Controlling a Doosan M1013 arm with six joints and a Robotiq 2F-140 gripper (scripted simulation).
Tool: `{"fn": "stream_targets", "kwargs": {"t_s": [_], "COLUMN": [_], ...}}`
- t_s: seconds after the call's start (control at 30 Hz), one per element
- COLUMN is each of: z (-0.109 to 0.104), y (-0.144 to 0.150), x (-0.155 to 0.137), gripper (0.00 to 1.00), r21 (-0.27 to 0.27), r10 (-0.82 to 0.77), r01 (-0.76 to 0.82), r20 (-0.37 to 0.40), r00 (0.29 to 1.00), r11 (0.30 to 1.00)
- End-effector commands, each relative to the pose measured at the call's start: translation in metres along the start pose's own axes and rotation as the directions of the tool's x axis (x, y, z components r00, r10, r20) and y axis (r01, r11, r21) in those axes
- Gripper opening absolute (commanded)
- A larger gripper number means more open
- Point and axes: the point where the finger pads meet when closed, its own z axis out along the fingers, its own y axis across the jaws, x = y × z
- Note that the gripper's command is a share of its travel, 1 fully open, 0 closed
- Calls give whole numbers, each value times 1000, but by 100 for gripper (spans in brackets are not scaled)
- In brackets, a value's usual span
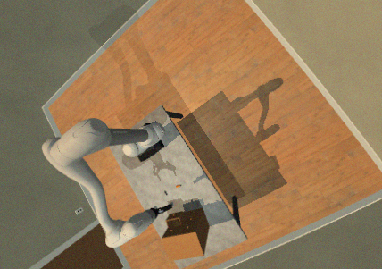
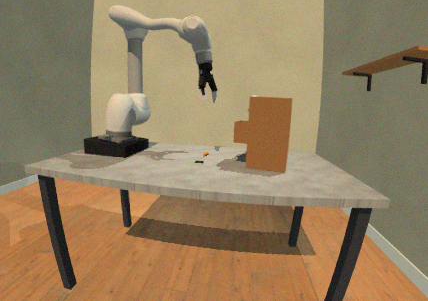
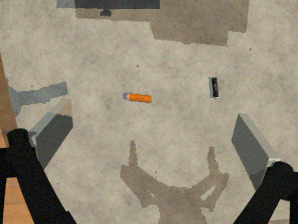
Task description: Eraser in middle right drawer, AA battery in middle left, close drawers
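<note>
You have one arm [image 1: 95, 191] [image 2: 160, 25] — with one gripper [image 1: 161, 209] [image 2: 207, 81] [image 3: 153, 120] at its end, bearing two fingers. You have one table [image 1: 149, 182] [image 2: 165, 179], and on it you can count one chest [image 1: 184, 245] [image 2: 269, 134] with one drawer [image 1: 174, 222] [image 2: 241, 132] pulled out — plus one orange cylinder [image 1: 178, 186] [image 2: 205, 154] [image 3: 139, 98] and one small black piece [image 1: 166, 193] [image 2: 199, 162] [image 3: 214, 87]. You also have one wall shelf [image 2: 395, 60].

Pics grainy, a bit dim; hard-edged shadows on tabletop [image 1: 147, 184] [image 2: 165, 179] [image 3: 100, 150] & floor [image 1: 312, 129] [image 2: 200, 279]; exterior walls bowed.
</note>
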Motion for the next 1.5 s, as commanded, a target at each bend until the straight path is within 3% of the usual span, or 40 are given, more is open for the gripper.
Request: {"fn": "stream_targets", "kwargs": {"t_s": [0.0, 0.47, 1.47], "z": [-2, -5, -5], "y": [3, 3, 3], "x": [2, 2, 2], "gripper": [100, 100, 100], "r21": [8, 8, 8], "r10": [0, -1, -1], "r01": [-1, -1, -1], "r20": [97, 200, 205], "r00": [995, 980, 979], "r11": [1000, 1000, 1000]}}
